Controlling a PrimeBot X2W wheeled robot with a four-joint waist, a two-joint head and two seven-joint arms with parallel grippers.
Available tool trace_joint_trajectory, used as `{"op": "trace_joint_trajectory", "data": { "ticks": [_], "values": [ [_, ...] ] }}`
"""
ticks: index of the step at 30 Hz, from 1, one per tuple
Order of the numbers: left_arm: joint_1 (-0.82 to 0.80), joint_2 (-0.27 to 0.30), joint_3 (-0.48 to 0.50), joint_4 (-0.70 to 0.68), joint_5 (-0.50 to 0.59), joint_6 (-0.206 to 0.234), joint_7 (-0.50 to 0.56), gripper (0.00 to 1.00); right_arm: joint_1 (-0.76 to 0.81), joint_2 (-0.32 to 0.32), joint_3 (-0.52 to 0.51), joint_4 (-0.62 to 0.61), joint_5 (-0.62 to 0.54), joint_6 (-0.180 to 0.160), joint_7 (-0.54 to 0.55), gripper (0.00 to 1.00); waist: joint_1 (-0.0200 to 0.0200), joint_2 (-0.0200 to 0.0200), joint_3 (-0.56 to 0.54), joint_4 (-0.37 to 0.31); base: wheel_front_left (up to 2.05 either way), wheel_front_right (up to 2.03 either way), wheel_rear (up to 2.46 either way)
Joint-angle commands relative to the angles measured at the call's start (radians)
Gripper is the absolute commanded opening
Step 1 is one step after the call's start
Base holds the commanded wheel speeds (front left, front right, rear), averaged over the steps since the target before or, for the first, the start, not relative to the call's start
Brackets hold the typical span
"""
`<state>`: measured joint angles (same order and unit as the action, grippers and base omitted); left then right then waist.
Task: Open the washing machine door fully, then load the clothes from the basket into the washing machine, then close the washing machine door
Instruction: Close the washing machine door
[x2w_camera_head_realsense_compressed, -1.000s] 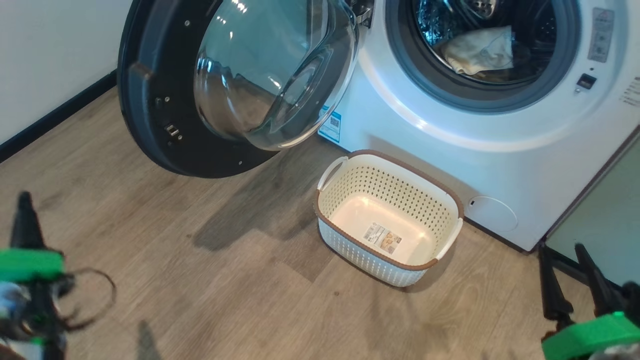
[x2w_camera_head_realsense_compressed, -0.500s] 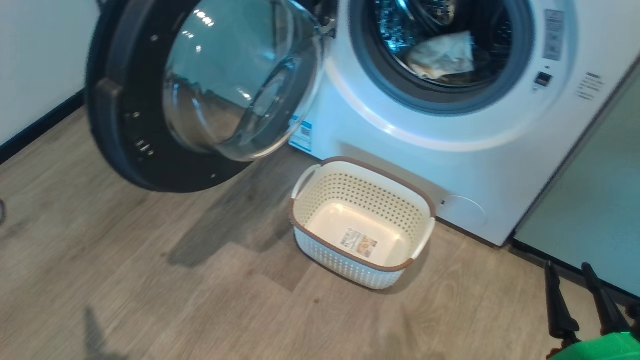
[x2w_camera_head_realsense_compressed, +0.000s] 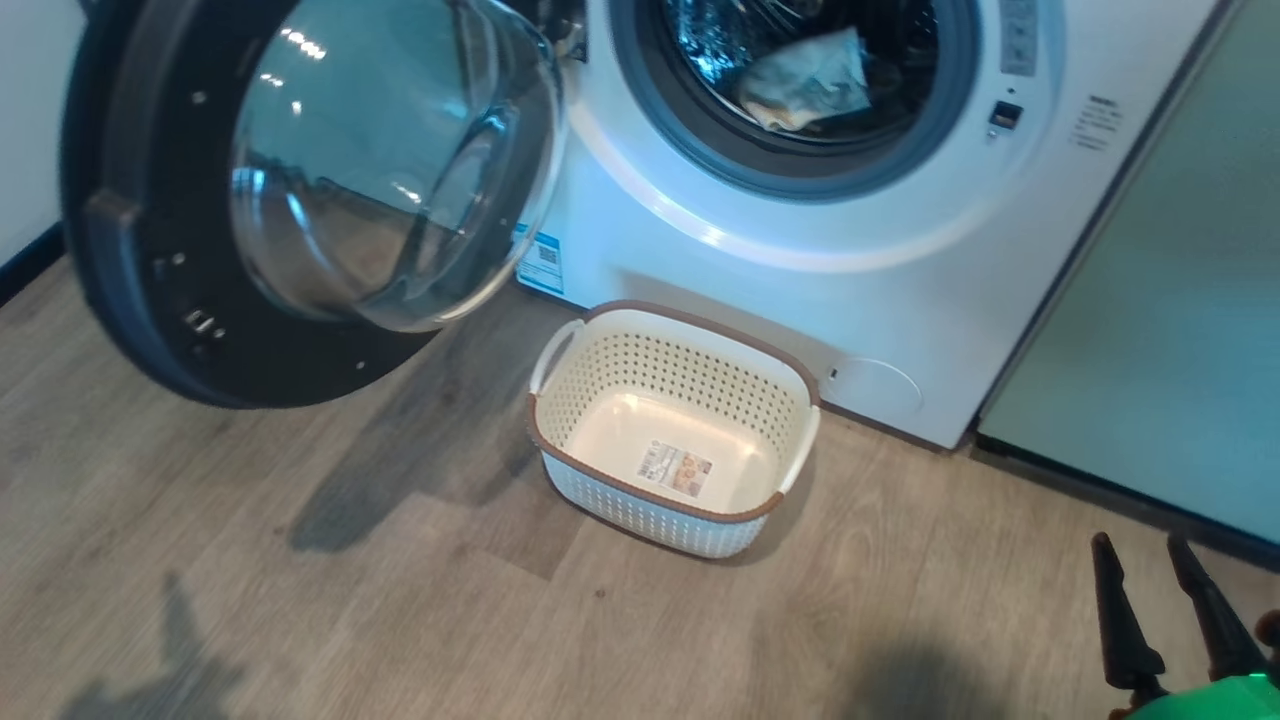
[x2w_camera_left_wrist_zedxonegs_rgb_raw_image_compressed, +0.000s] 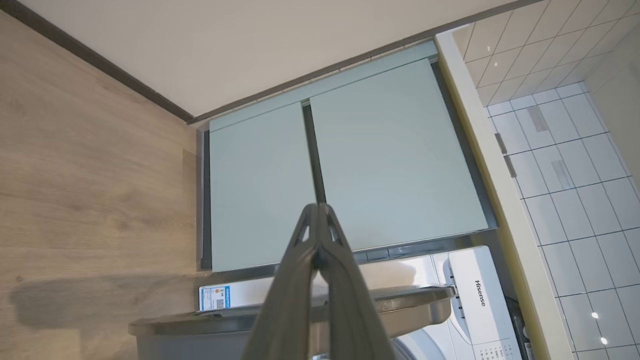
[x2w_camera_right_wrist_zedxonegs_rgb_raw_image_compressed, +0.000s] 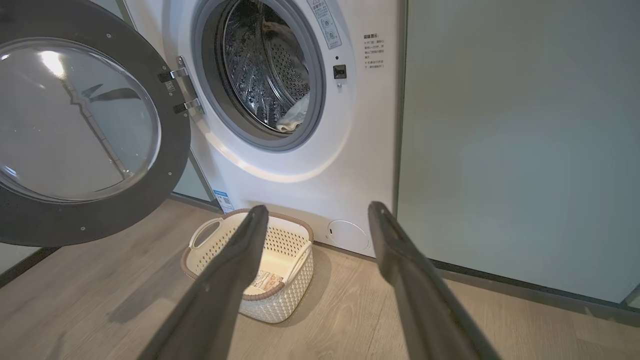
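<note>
The washing machine (x2w_camera_head_realsense_compressed: 700, 270) stands with its door (x2w_camera_head_realsense_compressed: 120, 290) swung wide open to the left. Pale clothes (x2w_camera_head_realsense_compressed: 805, 80) lie inside the steel drum, also seen as clothes (x2w_camera_right_wrist_zedxonegs_rgb_raw_image_compressed: 295, 117) in the right wrist view. The basket (x2w_camera_head_realsense_compressed: 650, 520) sits on the floor before the washer, with nothing in it but a label sticker on its bottom. My right gripper (x2w_camera_head_realsense_compressed: 1140, 542) hovers open at the lower right, well away from the basket (x2w_camera_right_wrist_zedxonegs_rgb_raw_image_compressed: 280, 305) and the door (x2w_camera_right_wrist_zedxonegs_rgb_raw_image_compressed: 180, 150). My left gripper (x2w_camera_left_wrist_zedxonegs_rgb_raw_image_compressed: 317, 207) is shut on nothing and points at pale green panels.
Pale green cabinet panels (x2w_camera_head_realsense_compressed: 1150, 330) stand right of the washer, and more panels (x2w_camera_left_wrist_zedxonegs_rgb_raw_image_compressed: 390, 160) fill the left wrist view. A white wall with a dark skirting (x2w_camera_head_realsense_compressed: 25, 265) runs behind the open door. Wood floor (x2w_camera_head_realsense_compressed: 300, 600) stretches in front of the basket.
The head camera has swung to the right, so the door, washer and basket sit further left in its picture. My left gripper has passed out of that picture's lower left corner.
</note>
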<state>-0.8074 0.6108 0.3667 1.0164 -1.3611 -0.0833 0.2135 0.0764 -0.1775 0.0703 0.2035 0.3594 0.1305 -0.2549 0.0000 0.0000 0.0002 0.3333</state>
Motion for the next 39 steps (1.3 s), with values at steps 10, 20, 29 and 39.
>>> {"op": "trace_joint_trajectory", "data": {
  "ticks": [10,20,29,39],
  "values": [
    [-0.143,0.099,-0.016,0.073,0.005,0.031,0.072,0.0,-0.058,-0.071,0.017,-0.046,-0.002,0.0,-0.007,1.0,0.0,0.0,0.08,-0.055,0.0,0.0,0.0],
    [-0.216,0.09,-0.063,0.086,0.026,0.012,0.129,0.0,-0.089,-0.097,0.018,-0.058,0.0,0.0,-0.007,1.0,0.0,0.0,0.146,-0.086,0.0,0.0,0.0],
    [-0.242,0.094,-0.101,0.098,0.044,-0.004,0.195,0.0,-0.107,-0.102,0.017,-0.061,0.0,0.0,-0.007,1.0,0.0,0.0,0.175,-0.102,0.0,0.0,0.0],
    [-0.264,0.07,-0.131,0.122,0.044,-0.018,0.281,0.0,-0.115,-0.106,0.017,-0.058,0.0,0.0,-0.007,1.0,0.0,0.0,0.18,-0.098,0.0,0.0,0.0]
  ]
}}
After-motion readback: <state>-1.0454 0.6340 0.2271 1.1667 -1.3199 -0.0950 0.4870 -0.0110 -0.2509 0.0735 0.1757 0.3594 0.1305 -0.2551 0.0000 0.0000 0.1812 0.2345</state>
